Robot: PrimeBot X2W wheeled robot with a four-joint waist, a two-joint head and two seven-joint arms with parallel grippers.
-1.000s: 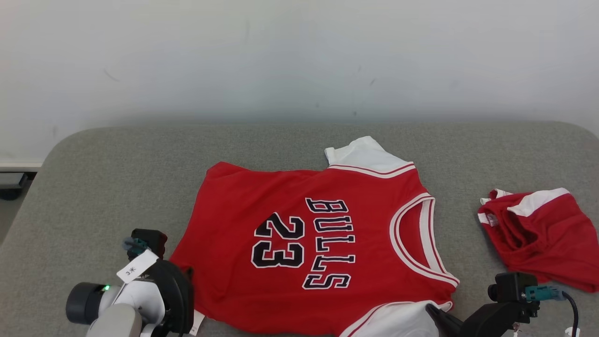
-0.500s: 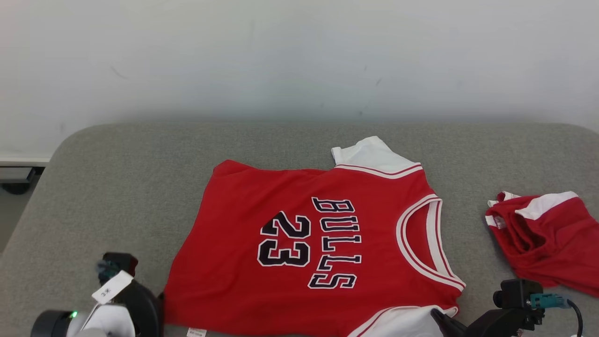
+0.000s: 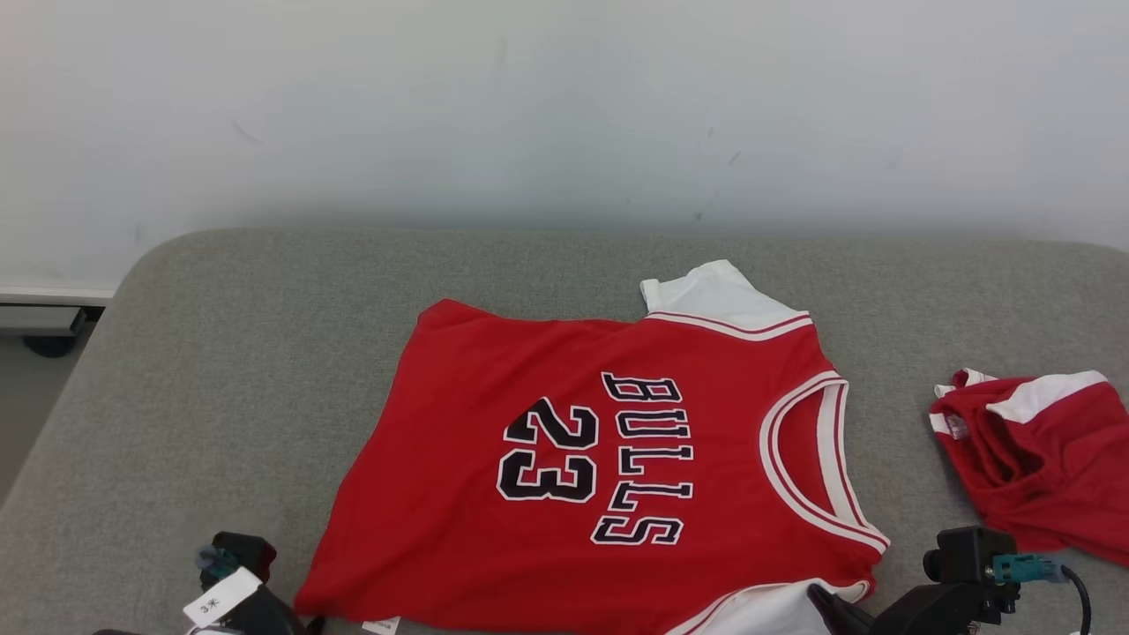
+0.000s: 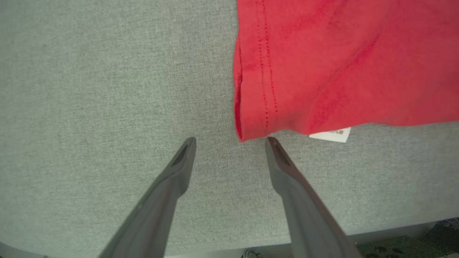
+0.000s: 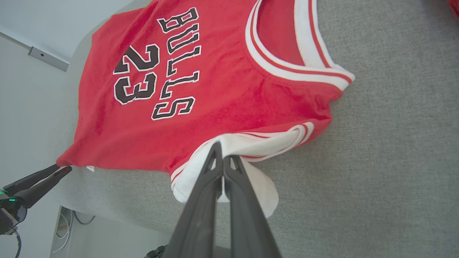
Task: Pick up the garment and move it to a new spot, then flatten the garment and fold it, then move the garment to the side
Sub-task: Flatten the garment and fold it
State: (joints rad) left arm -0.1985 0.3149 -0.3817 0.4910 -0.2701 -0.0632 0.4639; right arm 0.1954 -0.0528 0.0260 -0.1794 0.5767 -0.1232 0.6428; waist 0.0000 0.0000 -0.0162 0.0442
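Observation:
The garment (image 3: pixel 441 459) is a red jersey with "BULLS 23" and white trim, lying flat and face up on the grey padded table (image 3: pixel 220 353). In the left wrist view my left gripper (image 4: pixel 231 140) stands open, its tips just short of the hem corner (image 4: pixel 247 129), with nothing between them. It also appears at the far left of the right wrist view, left gripper (image 5: pixel 61 170), by that same corner. My right gripper (image 5: pixel 223 152) is shut on the jersey's near white sleeve (image 5: pixel 251 143), and its dark fingers (image 3: pixel 825 604) show at the bottom edge.
A second red and white garment (image 3: pixel 1041 459) lies crumpled at the table's right. The table's near edge (image 4: pixel 251 247) runs just behind my left fingers. A white tag (image 4: pixel 330 135) sticks out from under the hem. A pale wall (image 3: pixel 564 106) backs the table.
My left gripper has opened, let go of the hem corner and drawn back toward the table's near edge. The right gripper still holds the sleeve. The head camera has shifted slightly.

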